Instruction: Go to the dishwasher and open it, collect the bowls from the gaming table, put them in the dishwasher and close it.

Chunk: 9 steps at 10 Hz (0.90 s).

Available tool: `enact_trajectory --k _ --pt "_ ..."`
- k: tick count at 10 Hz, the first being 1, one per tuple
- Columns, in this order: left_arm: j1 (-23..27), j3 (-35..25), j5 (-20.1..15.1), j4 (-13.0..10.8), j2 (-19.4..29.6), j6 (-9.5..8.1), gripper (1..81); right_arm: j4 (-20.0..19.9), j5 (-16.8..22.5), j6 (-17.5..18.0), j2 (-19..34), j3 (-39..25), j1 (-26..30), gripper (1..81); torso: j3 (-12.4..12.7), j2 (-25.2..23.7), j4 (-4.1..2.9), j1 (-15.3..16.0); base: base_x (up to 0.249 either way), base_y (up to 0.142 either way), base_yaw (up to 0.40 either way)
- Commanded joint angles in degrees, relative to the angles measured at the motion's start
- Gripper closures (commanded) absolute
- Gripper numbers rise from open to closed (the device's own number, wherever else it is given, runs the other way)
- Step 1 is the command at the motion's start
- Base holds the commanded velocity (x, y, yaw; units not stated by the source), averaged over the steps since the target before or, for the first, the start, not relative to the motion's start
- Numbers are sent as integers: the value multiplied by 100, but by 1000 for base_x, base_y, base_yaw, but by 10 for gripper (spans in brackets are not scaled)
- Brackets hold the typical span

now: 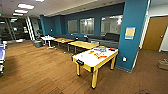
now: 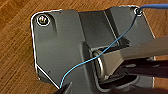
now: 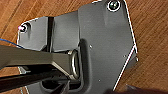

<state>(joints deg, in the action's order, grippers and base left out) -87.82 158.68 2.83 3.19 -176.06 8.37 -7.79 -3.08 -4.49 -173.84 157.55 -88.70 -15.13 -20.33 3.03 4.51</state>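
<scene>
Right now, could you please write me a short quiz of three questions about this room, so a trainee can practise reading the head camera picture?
1. True or false: the gaming table with the white top stands on a wooden floor.
2. Multiple choice: what rises just beyond the gaming table's far end? A) a teal pillar B) a red sofa C) a glass fridge
3. Fill in: the door at the far right of the head view is made of brown ____.

Key
1. True.
2. A, the teal pillar with a yellow notice on it.
3. Wood.
</scene>
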Motion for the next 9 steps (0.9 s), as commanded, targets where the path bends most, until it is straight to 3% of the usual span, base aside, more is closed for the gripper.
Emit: enact_trajectory --k 1,5,9 --pt "305 5 -300 -47 0 24 10 6 308 -17 -13 -6 330 10 0 0 0 0 0 0 -399" --pt "305 -4 -300 -56 9 24 10 -3 300 -8 -13 -6 304 10 0 0 0 0 0 0 -386" --pt "305 5 -300 -12 18 24 10 6 300 -8 -22 -6 313 10 0 0 0 0 0 0 -132"
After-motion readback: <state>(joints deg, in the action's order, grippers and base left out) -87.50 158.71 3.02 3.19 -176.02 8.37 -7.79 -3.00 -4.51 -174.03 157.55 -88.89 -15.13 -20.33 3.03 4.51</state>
